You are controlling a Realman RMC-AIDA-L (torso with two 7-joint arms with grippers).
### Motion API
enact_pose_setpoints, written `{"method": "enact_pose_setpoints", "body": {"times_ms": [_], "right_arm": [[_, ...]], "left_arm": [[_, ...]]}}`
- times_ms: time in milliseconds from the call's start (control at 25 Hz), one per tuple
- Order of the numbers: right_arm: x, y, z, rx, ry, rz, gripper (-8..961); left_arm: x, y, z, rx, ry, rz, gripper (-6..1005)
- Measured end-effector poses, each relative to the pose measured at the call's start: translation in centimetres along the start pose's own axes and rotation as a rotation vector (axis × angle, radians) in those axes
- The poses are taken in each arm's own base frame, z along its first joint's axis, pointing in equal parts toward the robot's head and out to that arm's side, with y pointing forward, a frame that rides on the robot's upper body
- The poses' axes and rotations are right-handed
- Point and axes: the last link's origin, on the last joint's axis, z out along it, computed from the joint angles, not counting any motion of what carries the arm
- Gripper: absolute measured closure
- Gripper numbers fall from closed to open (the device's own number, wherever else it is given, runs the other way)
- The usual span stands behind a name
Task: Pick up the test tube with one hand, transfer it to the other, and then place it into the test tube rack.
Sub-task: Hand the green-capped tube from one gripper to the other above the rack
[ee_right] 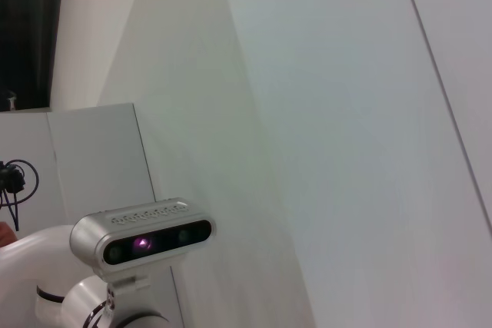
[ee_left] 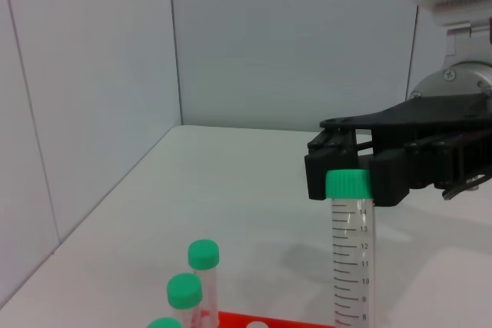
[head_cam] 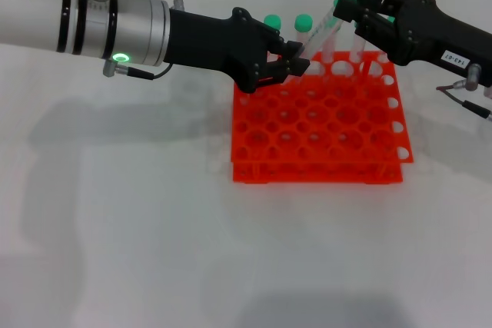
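We count one orange-red test tube rack [head_cam: 319, 124] on the white table [head_cam: 138, 236], with rows of large and small holes. Green-capped tubes: the tilted test tube [head_cam: 319, 34] in play, two other tubes [head_cam: 273, 21] standing in the rack's far left corner, and probably one or two more behind the right arm, though that part is too hidden to count properly. The left wrist view shows three caps low down beside the rack edge.

Room-wise, the whole near half of the table is open, and most of the rack holes are free. The rack sits square, with its far edge under both arms.

Left tool [head_cam: 296, 63] hangs over the rack's far edge, fingers pinched on the lower end of the test tube, which leans up and to the right. Right tool [head_cam: 346, 7] is at the tube's green cap [ee_left: 347, 184]; in the left wrist view its black fingers sit right behind the cap, but we can't tell if they're clamped on it or just touching.
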Motion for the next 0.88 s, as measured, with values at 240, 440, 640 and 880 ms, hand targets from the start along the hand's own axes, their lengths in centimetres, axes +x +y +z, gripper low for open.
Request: {"method": "enact_pose_setpoints", "body": {"times_ms": [240,440,640,880], "right_arm": [[0.00,0.02,0.02,0.000,-0.002,-0.001,692],[-0.06,-0.01,-0.01,0.001,-0.005,-0.002,685],[0.03,0.02,-0.05,-0.002,0.002,0.001,679],[0.07,0.00,-0.11,0.001,0.002,0.002,671]], "left_arm": [[0.13,-0.02,0.07,-0.002,0.000,-0.001,788],[0.36,-0.01,0.20,-0.002,0.003,-0.020,787],[0.69,0.16,0.20,0.011,0.018,-0.049,786],[0.91,0.38,0.25,0.002,0.017,-0.083,684]]}}
